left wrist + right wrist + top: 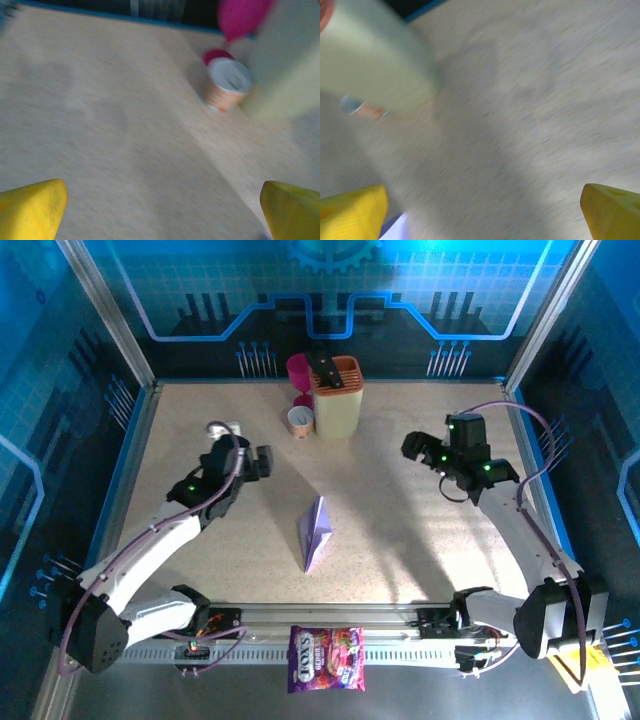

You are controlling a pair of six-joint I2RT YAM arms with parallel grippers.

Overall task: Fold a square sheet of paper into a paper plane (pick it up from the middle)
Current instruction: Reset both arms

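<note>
The square sheet of paper lies folded as a slim pale lilac paper plane (317, 532) at the table's middle, its point toward the near edge. My left gripper (264, 462) hovers to the plane's upper left, apart from it. In the left wrist view its yellow fingertips (30, 210) stand wide apart over bare table, so the left gripper (162, 215) is open and empty. My right gripper (412, 447) hangs to the plane's upper right, also open and empty (482, 215). A lilac corner of the plane (394, 231) shows by its left fingertip (350, 212).
A pale yellow-green holder (338, 398) with an orange top stands at the back centre, with a magenta cup (298, 370) and a small paper cup (300, 420) beside it. A sweets bag (326, 658) lies on the near rail. Blue walls enclose the table.
</note>
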